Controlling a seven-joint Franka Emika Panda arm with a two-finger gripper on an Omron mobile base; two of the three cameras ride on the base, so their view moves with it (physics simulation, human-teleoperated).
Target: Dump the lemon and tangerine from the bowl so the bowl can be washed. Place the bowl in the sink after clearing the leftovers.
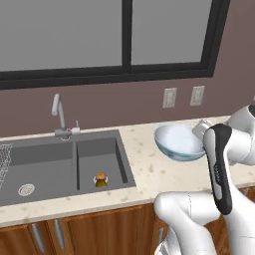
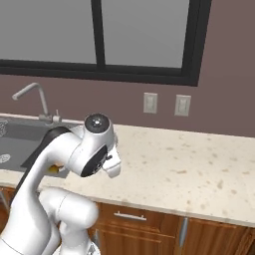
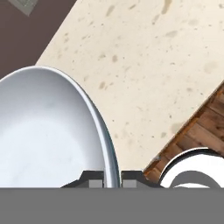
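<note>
The bowl (image 1: 177,142) is white with a pale blue outside. It hangs tilted above the counter, just right of the sink (image 1: 50,159). My gripper (image 3: 112,178) is shut on the bowl's rim, one fingertip inside and one outside. In the hand view the bowl (image 3: 48,131) shows a bare white inside. In the left base view the gripper (image 1: 199,132) sits at the bowl's right edge, partly behind my arm. The tangerine (image 1: 100,176) and the lemon (image 1: 101,183) lie together on the floor of the sink's right basin, touching.
A slim faucet (image 1: 59,112) stands behind the sink. A wire rack (image 1: 4,159) sits in the left basin, with a round drain (image 1: 26,189) in front of it. Two wall outlets (image 1: 170,97) are above the speckled counter (image 2: 189,164). Wooden cabinet fronts run below it.
</note>
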